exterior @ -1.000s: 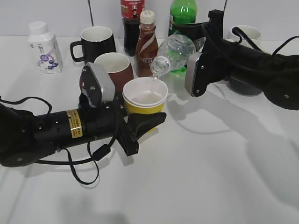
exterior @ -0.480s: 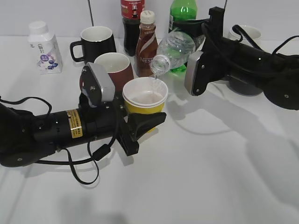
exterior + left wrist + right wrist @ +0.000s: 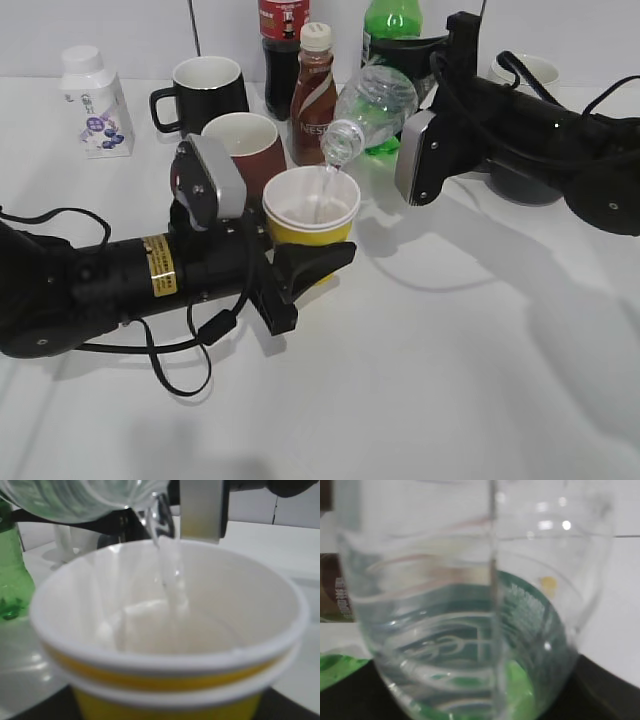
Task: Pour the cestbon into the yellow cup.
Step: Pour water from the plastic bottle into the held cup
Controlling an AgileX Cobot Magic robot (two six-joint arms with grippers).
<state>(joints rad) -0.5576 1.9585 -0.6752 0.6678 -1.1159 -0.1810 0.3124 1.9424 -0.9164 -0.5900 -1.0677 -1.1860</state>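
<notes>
The yellow cup (image 3: 311, 207) stands at the table's middle, held by my left gripper (image 3: 300, 255), which is shut around its body. It fills the left wrist view (image 3: 170, 680), white inside, with some water in it. My right gripper (image 3: 425, 95) is shut on the cestbon (image 3: 375, 100), a clear capless bottle tilted mouth-down to the left above the cup. A thin stream of water (image 3: 167, 565) falls from its mouth into the cup. The bottle's ribbed body fills the right wrist view (image 3: 470, 620); the right fingertips are hidden behind it.
Behind the cup stand a dark red mug (image 3: 243, 145), a black mug (image 3: 205, 90), a brown Nescafe bottle (image 3: 313, 95), a cola bottle (image 3: 282, 50) and a green soda bottle (image 3: 388, 30). A white milk bottle (image 3: 95, 100) is far left. A white mug (image 3: 528, 72) is back right.
The cestbon has risen slightly and tipped further, mouth lower. A steady stream of water now runs into the yellow cup. The left arm and the cup have not moved.
</notes>
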